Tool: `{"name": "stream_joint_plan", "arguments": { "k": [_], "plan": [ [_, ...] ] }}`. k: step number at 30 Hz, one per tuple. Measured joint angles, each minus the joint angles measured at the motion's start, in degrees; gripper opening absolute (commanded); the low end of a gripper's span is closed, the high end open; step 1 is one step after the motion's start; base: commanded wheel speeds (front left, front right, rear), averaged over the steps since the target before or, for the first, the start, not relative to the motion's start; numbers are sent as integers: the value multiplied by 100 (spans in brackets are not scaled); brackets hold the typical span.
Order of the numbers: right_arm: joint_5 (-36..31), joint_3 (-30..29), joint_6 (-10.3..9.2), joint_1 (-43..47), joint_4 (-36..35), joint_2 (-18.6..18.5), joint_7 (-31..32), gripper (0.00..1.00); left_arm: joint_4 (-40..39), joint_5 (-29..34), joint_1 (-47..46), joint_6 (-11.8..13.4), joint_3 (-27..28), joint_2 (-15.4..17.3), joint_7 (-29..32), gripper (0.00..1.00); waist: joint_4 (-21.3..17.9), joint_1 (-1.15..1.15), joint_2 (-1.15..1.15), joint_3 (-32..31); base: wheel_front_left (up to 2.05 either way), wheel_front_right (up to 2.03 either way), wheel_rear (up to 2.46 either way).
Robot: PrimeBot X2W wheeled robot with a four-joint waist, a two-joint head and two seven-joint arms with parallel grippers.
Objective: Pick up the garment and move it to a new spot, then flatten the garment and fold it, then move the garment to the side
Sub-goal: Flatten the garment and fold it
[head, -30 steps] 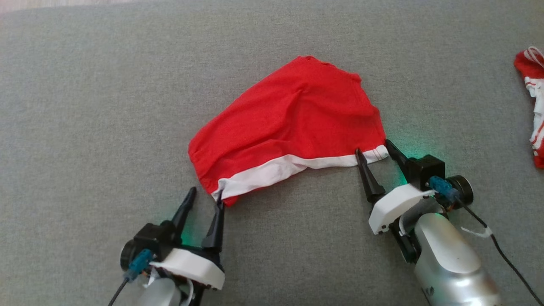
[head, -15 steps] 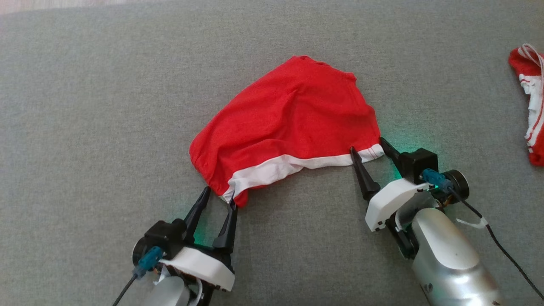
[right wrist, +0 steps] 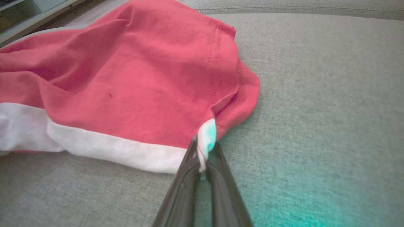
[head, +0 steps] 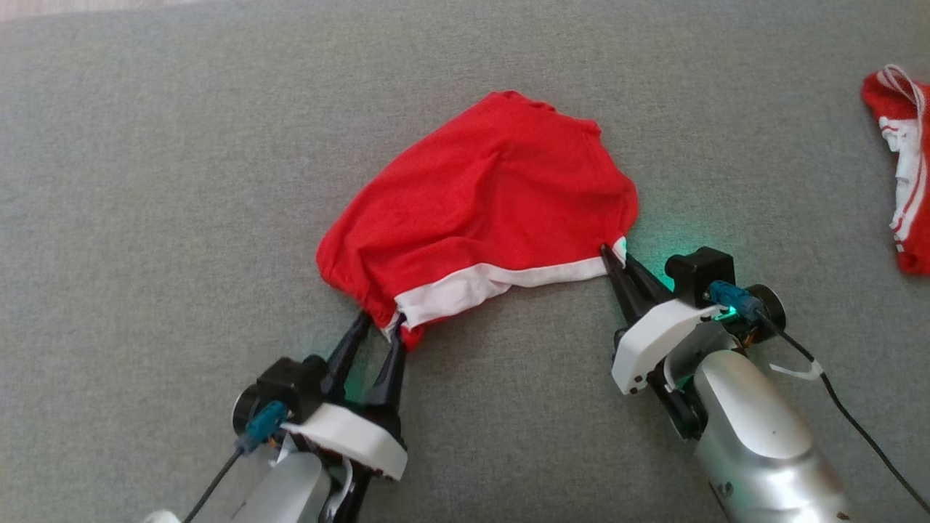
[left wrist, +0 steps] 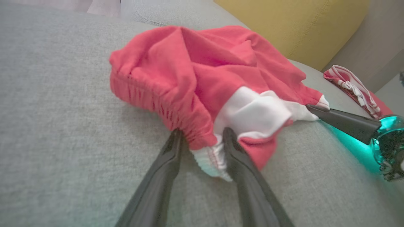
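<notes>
Across the grey cushion (head: pixel 145 181), the red garment (head: pixel 479 203) lies with its white hem spanning both arms. Right claw (head: pixel 614 254) is clamped on the hem's right corner. Left claw (head: pixel 381 330) stands half-open astride the left corner, grip unconfirmed.

This looks like a living room in someone's home. Everything sits on a grey woven sofa seat (head: pixel 145 181), with a stitched seam (right wrist: pixel 284 11) running along one edge and a mustard-yellow cushion (left wrist: pixel 290 25) propped behind. What seems to be a pale low shelf (right wrist: pixel 34 12) stands past the sofa. A red garment (head: pixel 494 196) lies on the upholstery, with a red-and-white garment (head: pixel 901 181) well off to its side.
</notes>
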Motion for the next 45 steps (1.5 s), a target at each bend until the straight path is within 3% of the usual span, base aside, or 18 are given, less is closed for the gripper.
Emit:
{"name": "stream_joint_plan", "arguments": {
  "k": [1,3,5,7,16,22,27,34,37,40,45],
  "plan": [
    [8,0,0,0,-13,5,0,0,3,0,-34,-1,-1,-3,0,73,-9,0,0,3,0,0,0],
    [13,1,0,0,-48,12,1,0,38,-12,-65,0,-14,-10,1,65,-26,0,0,2,0,0,0],
    [14,1,0,1,-54,12,1,0,64,-38,-64,0,-32,-11,1,39,-33,0,0,1,0,0,0],
    [15,0,0,2,-73,12,1,0,92,-55,-63,1,-80,-5,0,0,-45,0,0,-6,0,0,0],
    [194,-309,0,26,-232,-3,-8,0,74,-233,-66,0,-208,97,-2,0,-43,0,0,-113,0,0,0],
    [782,-655,0,304,-1076,-4,224,0,-910,-364,226,-1,-35,511,3,0,-11,0,0,-413,0,0,0],
    [1829,-1060,-1,811,-2434,-7,910,0,-2383,-968,695,-1,100,1132,320,0,3,0,0,-755,0,0,0],
    [3284,-1753,-1,1388,-5111,-4,2103,0,-5380,-2009,1033,66,458,1971,1549,0,-89,-1,0,-1188,0,0,0],
    [3604,-1969,-1,1399,-6100,-3,2591,0,-6374,-2546,936,231,635,2194,2135,0,-192,-1,0,-1251,0,0,0],
    [3843,-2142,-1,1250,-6790,2,3036,0,-6886,-3060,474,405,922,2390,2643,0,-274,-1,0,-1247,0,0,0],
    [3866,-2254,-1,596,-6905,5,3404,0,-6881,-3671,-601,610,1174,2466,3241,0,-355,-1,0,-1110,0,0,0]
  ]
}}
